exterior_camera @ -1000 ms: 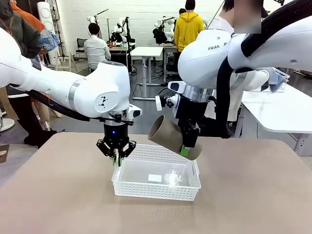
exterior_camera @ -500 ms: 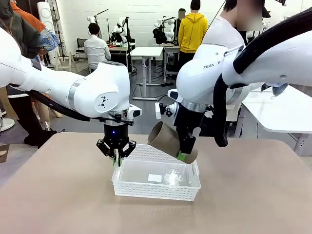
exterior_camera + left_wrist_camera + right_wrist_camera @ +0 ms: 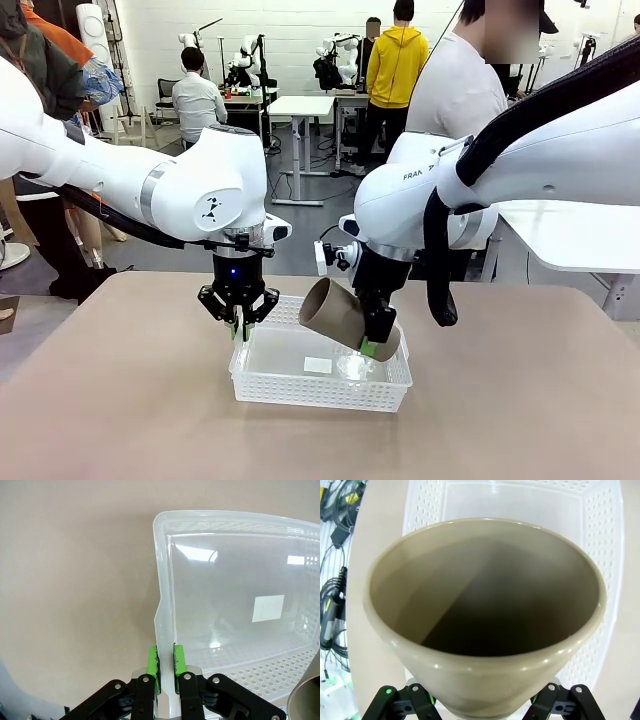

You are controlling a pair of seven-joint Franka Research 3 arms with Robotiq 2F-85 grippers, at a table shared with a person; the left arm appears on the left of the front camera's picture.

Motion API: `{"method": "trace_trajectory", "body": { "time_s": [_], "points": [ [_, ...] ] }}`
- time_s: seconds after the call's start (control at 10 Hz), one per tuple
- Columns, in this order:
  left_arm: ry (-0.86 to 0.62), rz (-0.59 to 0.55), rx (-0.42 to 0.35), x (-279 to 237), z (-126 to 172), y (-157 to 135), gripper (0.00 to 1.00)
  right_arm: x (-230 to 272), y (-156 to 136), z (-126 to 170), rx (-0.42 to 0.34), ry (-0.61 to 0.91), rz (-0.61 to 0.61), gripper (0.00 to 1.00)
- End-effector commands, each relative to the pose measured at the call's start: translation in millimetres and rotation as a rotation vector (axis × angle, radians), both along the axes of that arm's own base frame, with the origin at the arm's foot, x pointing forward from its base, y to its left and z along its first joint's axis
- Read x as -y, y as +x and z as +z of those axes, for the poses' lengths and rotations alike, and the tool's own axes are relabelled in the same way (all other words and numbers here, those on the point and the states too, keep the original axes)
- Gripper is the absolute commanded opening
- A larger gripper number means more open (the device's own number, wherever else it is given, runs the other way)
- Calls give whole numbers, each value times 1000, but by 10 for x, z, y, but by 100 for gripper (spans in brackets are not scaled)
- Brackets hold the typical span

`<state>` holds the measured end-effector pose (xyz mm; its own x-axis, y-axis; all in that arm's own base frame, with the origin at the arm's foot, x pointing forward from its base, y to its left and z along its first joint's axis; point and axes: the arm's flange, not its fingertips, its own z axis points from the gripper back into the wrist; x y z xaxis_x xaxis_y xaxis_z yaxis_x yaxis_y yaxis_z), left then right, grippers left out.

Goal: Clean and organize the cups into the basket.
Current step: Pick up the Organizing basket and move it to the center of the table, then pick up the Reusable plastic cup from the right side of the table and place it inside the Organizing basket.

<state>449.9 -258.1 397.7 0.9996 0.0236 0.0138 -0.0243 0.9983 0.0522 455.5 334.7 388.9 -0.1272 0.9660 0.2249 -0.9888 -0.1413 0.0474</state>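
Observation:
A kraft brown cup (image 3: 335, 312) hangs tilted over the right half of the white mesh basket (image 3: 300, 385), mouth up and to the left, base low near the basket floor. My right gripper (image 3: 376, 340) is shut on its lower end. In the right wrist view I look straight into the cup (image 3: 485, 605), with the basket (image 3: 607, 535) beneath it. My left gripper (image 3: 239, 322) is shut on the basket's left rim; in the left wrist view its green pads (image 3: 153, 666) pinch that rim (image 3: 160, 580). The cup's edge (image 3: 307, 700) shows at the bottom right there.
The basket holds nothing but a white label on its floor (image 3: 268, 608). A person in a white top (image 3: 460, 85) stands at the far side of the tan table (image 3: 120, 400). A second white table (image 3: 575, 230) is at the right.
My right arm has brought the cup down and to the left, from above the basket's far right corner to low over its right half. The left gripper and basket have stayed put.

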Motion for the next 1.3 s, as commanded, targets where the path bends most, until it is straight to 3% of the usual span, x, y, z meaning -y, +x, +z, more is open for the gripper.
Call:
{"method": "trace_trajectory", "body": {
  "time_s": [0.0,0.7,0.8,0.9,1.0,1.2],
  "points": [
    [0,12,5,24,-3,-10,0,52,-27,-105,-27,51,27,81],
    [0,12,5,24,-3,-10,0,70,-15,-309,-122,44,53,81],
    [0,12,5,24,-3,-10,0,78,-20,-321,-141,40,66,90],
    [0,12,5,24,-3,-10,0,78,-20,-321,-141,40,66,90],
    [0,12,5,24,-3,-10,0,79,-20,-320,-142,40,66,100],
    [0,12,5,24,-3,-10,0,79,-23,-322,-146,42,72,100]
  ]
}}
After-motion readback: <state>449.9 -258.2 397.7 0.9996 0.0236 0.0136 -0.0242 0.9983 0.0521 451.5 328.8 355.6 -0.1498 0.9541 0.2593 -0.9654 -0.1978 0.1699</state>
